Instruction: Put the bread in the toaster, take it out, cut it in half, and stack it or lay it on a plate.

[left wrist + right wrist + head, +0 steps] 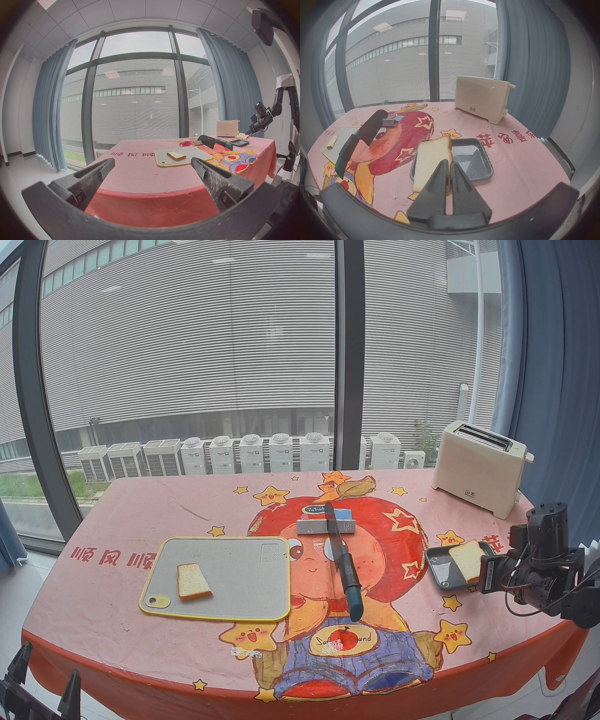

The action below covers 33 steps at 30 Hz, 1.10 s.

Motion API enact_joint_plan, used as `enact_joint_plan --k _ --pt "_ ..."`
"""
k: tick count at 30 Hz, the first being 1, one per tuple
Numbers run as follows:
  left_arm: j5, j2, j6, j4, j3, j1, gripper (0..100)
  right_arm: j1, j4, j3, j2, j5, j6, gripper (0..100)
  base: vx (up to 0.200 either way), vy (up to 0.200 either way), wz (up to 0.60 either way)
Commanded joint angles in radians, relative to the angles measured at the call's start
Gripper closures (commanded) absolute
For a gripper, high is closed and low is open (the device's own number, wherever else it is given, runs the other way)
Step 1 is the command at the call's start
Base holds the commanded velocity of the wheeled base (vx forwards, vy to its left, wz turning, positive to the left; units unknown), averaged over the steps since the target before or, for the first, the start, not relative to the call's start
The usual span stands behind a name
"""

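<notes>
Bread comes to two pieces: a full slice (467,559) held by the right gripper just above the dark plate (440,568) at about 3 o'clock on the table (125,515) (taking the window side as 12), and a smaller piece (192,581) on the cutting board (244,577) near 8 o'clock. One toaster (480,468) stands at 2 o'clock; the inside of its slots cannot be made out. One knife (342,562) lies at the centre, blade on a small rest (312,526), handle toward 6. Right gripper (484,572) sits at the plate's 3 o'clock side, jaws closed on the slice's edge, holding it. Left gripper (152,161) hangs off the table past 7 o'clock, jaws spread wide and empty, cut off at the head view's corner.
</notes>
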Motion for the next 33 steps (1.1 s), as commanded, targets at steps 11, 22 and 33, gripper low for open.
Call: enact_joint_plan --k 11,22,33 --pt "0.000 -0.005 0.000 0.000 0.016 0.000 0 -0.032 -0.001 -0.012 0.073 -0.013 0.001 100 0.000 0.000 0.00" --pt "0.000 -0.007 0.000 0.000 0.016 0.000 0 -0.053 -0.002 -0.040 0.125 -0.013 0.006 100 0.000 0.000 0.00" --pt "0.000 -0.005 0.000 0.000 0.016 0.000 0 -0.055 -0.002 -0.053 0.142 -0.013 0.009 100 0.000 0.000 0.00"
